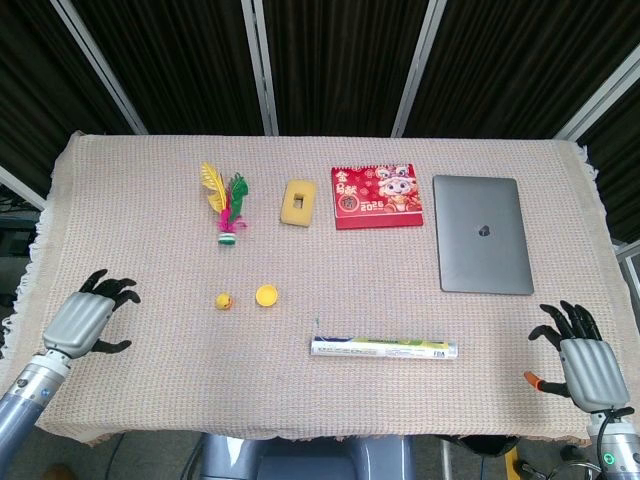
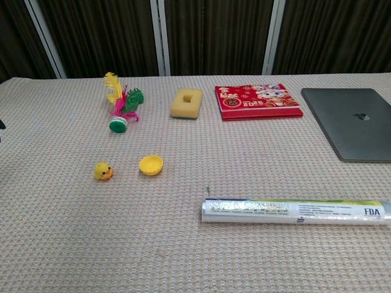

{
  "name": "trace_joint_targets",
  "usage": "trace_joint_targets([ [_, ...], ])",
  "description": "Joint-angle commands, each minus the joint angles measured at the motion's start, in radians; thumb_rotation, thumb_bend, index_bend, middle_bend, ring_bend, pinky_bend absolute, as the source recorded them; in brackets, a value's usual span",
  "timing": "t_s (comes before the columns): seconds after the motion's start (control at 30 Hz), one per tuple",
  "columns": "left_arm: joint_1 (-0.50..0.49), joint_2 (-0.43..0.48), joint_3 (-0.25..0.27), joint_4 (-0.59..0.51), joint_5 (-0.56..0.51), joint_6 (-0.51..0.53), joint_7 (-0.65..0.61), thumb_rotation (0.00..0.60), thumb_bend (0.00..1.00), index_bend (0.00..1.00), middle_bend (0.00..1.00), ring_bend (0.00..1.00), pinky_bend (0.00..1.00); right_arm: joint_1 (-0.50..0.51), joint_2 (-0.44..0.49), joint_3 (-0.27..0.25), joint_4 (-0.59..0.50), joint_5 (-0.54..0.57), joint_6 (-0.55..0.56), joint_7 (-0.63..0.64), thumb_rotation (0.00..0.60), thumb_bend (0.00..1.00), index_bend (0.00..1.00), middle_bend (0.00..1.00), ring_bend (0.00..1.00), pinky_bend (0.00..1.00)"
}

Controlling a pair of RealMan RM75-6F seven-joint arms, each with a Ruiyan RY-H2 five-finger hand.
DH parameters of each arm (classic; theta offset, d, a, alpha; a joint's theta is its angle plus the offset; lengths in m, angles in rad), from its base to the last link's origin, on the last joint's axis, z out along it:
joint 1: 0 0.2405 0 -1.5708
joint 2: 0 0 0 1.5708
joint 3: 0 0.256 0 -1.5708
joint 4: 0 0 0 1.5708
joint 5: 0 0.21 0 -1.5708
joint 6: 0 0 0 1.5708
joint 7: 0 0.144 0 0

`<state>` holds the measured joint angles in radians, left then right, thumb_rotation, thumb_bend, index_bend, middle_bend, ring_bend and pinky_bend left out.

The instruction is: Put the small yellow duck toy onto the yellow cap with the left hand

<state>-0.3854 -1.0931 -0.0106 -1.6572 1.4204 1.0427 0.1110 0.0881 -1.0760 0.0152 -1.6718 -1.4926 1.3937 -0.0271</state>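
Note:
The small yellow duck toy point(image 1: 224, 300) point(image 2: 103, 171) sits on the woven cloth, just left of the yellow cap point(image 1: 266, 295) point(image 2: 151, 165), which lies open side up. Duck and cap are apart. My left hand point(image 1: 87, 320) hovers near the table's left front, well left of the duck, fingers spread and empty. Only a dark sliver of it shows at the left edge of the chest view. My right hand point(image 1: 584, 362) hovers open at the front right corner, holding nothing.
A feather shuttlecock point(image 1: 226, 205) stands behind the duck. A yellow sponge point(image 1: 296, 201), red calendar point(image 1: 376, 196) and grey laptop point(image 1: 482, 247) lie along the back. A foil roll point(image 1: 384, 348) lies in front of the cap, to the right.

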Motion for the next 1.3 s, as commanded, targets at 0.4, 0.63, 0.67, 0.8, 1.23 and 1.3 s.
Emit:
trace_joint_targets([
  [0.4,-0.085,-0.168,-0.04,0.101,-0.104,-0.09,0.077,0.6,0.15,0.33,0.16,0.17,0.08,-0.001,0.0,-0.001,0.002,-0.006,0.001,0.013,0.6,0.03,0.43,0.14,0.0,0.0],
  [0.63,-0.105,-0.218,-0.047,0.128,-0.123,-0.106,0.08,0.6,0.15,0.33,0.16,0.17,0.07,-0.001,0.001,-0.002,0.002,-0.006,0.0,0.017,0.6,0.03,0.43,0.15,0.0,0.0],
  [0.67,-0.109,-0.226,-0.049,0.133,-0.127,-0.109,0.08,0.6,0.15,0.33,0.16,0.17,0.07,-0.001,0.001,-0.002,0.002,-0.007,0.0,0.018,0.6,0.03,0.43,0.15,0.0,0.0],
  [0.8,-0.127,-0.248,-0.055,0.148,-0.14,-0.132,0.076,0.6,0.17,0.33,0.16,0.17,0.07,-0.001,0.001,-0.002,0.002,-0.007,0.001,0.021,0.6,0.03,0.44,0.15,0.0,0.0],
  [1.23,-0.171,-0.311,-0.072,0.185,-0.205,-0.178,0.081,0.6,0.29,0.34,0.16,0.16,0.07,-0.002,0.001,-0.002,0.002,-0.006,-0.001,0.031,0.6,0.03,0.45,0.15,0.0,0.0],
  [1.3,-0.175,-0.316,-0.071,0.189,-0.208,-0.18,0.085,0.6,0.29,0.34,0.16,0.16,0.07,-0.002,0.002,-0.003,0.002,-0.006,0.0,0.031,0.6,0.03,0.45,0.16,0.0,0.0],
])
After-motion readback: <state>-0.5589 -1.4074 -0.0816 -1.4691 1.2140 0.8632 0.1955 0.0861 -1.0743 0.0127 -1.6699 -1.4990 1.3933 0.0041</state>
